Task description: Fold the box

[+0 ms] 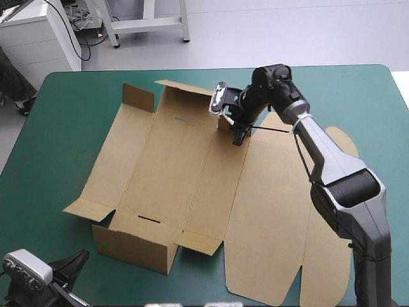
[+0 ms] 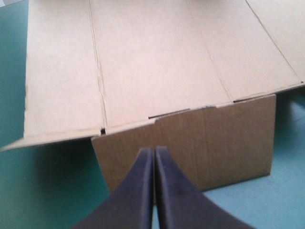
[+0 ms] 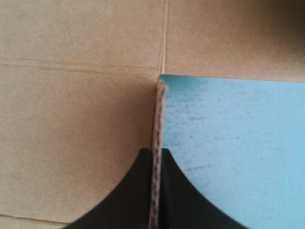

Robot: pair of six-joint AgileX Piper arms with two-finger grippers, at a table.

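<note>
The brown box (image 1: 166,173) lies mostly flat across the teal-green cover, with its near wall (image 1: 134,248) raised and two small flaps (image 1: 138,97) standing at the far edge. At that far edge my right gripper (image 1: 239,135) is shut on a short upright flap. The right wrist view shows this flap edge-on (image 3: 157,119) between the black fingers (image 3: 155,153). At the table's front left corner my left gripper (image 1: 78,259) sits low. In its own view it is shut (image 2: 153,153), empty, and points at the raised near wall (image 2: 219,143) a short way ahead.
The box's wide lid panel (image 1: 268,249) with rounded tabs lies flat on the right, reaching toward the front edge, and the right arm (image 1: 332,166) stretches over it. Bare cover (image 1: 57,134) shows left of the box and along the far edge.
</note>
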